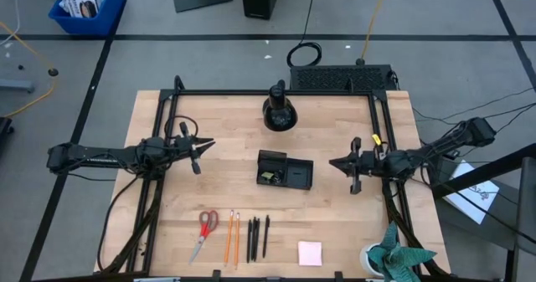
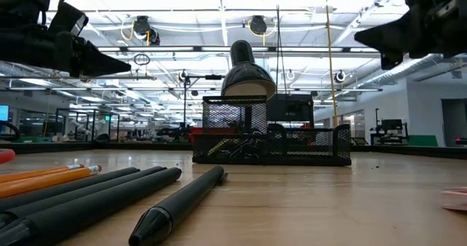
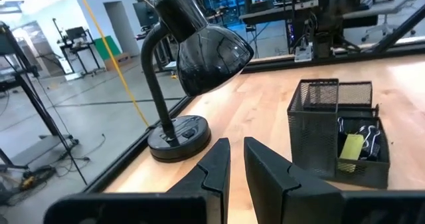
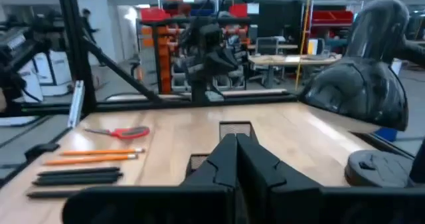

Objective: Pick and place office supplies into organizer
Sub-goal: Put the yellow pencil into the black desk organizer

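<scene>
Left pincer [image 1: 208, 144] hovers over the tabletop [image 1: 335, 223], fingers slightly apart, holding nothing. Right pincer [image 1: 332, 162] pressed together, empty. Organizer [image 1: 285, 170] sits between them, nearer the right pincer. Scissors [image 1: 204, 230], pencils [image 1: 232, 237], pens [image 1: 258, 237] and sticky-note pad [image 1: 310, 253] lie along the near edge, well apart from both pincers.

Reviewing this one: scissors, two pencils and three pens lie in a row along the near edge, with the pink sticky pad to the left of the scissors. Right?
Not quite. The pink sticky pad lies at the other end of the row, right of the three pens, not left of the scissors. The two pencils sit between scissors and pens. The high view shows this.
</scene>
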### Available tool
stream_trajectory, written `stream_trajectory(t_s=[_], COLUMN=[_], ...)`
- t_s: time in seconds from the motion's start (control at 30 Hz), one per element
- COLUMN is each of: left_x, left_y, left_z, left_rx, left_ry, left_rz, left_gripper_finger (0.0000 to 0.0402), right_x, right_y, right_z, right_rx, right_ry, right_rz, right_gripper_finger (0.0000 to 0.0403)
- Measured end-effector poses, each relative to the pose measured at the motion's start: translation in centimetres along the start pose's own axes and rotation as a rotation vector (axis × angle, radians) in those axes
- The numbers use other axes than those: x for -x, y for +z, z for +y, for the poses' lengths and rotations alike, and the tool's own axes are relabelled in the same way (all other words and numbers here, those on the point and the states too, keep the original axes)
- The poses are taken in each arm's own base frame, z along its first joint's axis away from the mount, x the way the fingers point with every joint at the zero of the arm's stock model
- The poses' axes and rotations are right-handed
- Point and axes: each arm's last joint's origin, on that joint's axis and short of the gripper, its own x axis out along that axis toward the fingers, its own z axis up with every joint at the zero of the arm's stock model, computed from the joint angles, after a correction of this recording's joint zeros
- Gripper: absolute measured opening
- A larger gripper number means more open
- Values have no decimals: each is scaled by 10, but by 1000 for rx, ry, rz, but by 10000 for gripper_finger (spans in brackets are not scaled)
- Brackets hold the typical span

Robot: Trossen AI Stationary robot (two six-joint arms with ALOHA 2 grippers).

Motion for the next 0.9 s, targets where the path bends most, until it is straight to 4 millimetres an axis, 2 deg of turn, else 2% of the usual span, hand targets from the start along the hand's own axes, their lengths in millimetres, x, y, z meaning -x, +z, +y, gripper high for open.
stream_trajectory(t_s=[0.23, 0.37, 0.67, 0.9], left_x=[0, 0, 1, 1], left_y=[-4, -5, -3, 0], left_z=[-1, -3, -6, -6], left_rx=[108, 231, 258, 265], left_ry=[-7, -59, -186, -194], left_rz=[44, 55, 31, -5], left_gripper_finger=[51, 51, 51, 51], right_x=[0, 0, 0, 0], right_y=[2, 3, 8, 9], right_z=[0, 0, 0, 0], right_rx=[57, 77, 154, 175], right_ry=[15, 14, 6, 5], right_rz=[-23, -29, -79, -84], right_gripper_finger=[0, 3, 8, 8])
